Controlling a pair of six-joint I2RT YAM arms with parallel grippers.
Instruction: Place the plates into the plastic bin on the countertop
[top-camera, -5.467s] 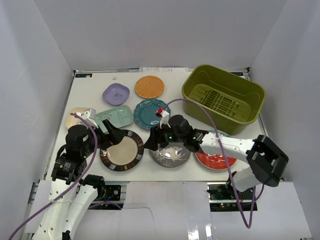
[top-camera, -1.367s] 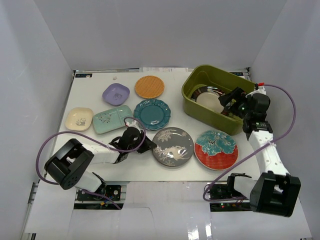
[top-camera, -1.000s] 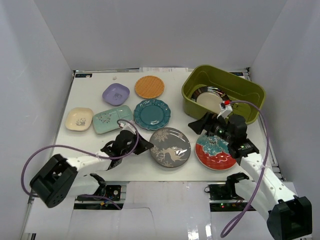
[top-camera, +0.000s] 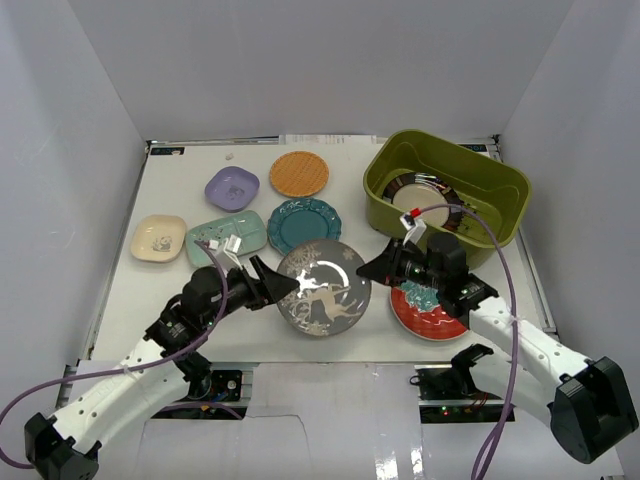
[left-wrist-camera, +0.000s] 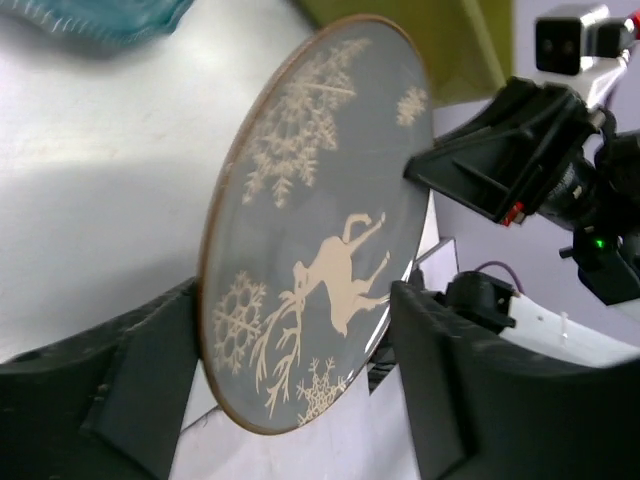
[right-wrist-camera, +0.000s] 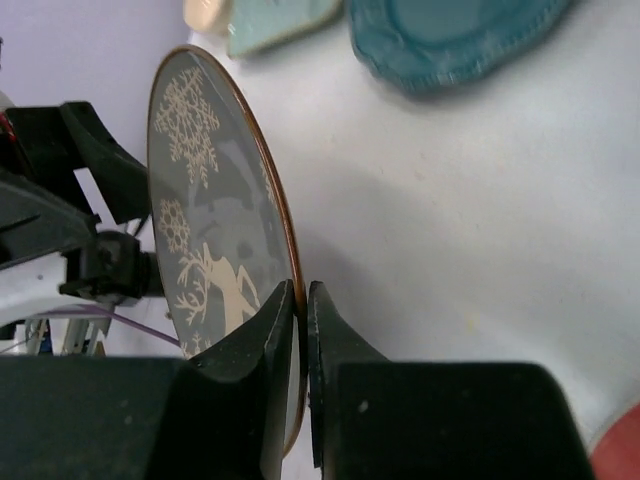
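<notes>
Grey reindeer plate (top-camera: 323, 288) was off the countertop (top-camera: 180, 180), held roughly flat between the two arms, front centre, well short of the olive-green bin (top-camera: 495, 232). Right gripper (right-wrist-camera: 301, 300) was pinched down on the plate's right rim, pads nearly together with only the rim between them. Left gripper (top-camera: 272, 282) sat at the opposite rim with jaws standing wide apart. The plate's near edge lay between them, and the wrist view didn't show whether either finger bore on it. Read: arm-to-arm handoff, with the right arm taking the load. To do it well, the left should back straight out along the plate's plane so neither finger drags the rim and twists it in the right's thin edge grip. The right should then keep the plate roughly flat, lift clear of the red-and-teal plate (top-camera: 425, 312) under its forearm, and swing over the bin's near wall. It should lower before letting go, landing on or beside the dark-rimmed plate (top-camera: 418, 192) already inside. Risk: glazed rim, small contact patch, so a fast swing could pivot or slip it.
</notes>
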